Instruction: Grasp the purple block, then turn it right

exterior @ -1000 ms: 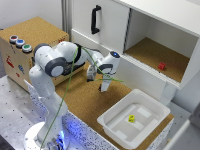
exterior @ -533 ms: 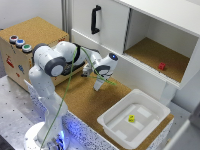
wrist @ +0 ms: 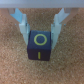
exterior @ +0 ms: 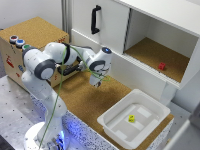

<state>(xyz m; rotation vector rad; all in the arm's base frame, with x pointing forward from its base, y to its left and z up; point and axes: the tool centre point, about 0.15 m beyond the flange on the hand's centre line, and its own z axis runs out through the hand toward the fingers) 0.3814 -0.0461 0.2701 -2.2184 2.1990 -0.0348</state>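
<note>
In the wrist view the purple block (wrist: 39, 46), with a yellow ring and a yellow line on its faces, is held above the cork surface between my two fingers (wrist: 23, 27). The gripper (wrist: 40, 36) straddles the block's upper part, one finger close along each side, and the jaws look spread. In the exterior view the gripper (exterior: 96, 82) points down above the cork table, in front of the cabinet drawer. There the gripper hides most of the block.
A white tray (exterior: 114, 126) holding a small yellow object (exterior: 131, 118) stands at the exterior view's lower right. A red object (exterior: 162, 66) lies in the open cabinet shelf. A cabinet door with a black handle (exterior: 94, 19) is behind. A wooden box with buttons (exterior: 17, 42) stands left.
The gripper has moved toward the exterior view's left above the cork surface and has risen a little.
</note>
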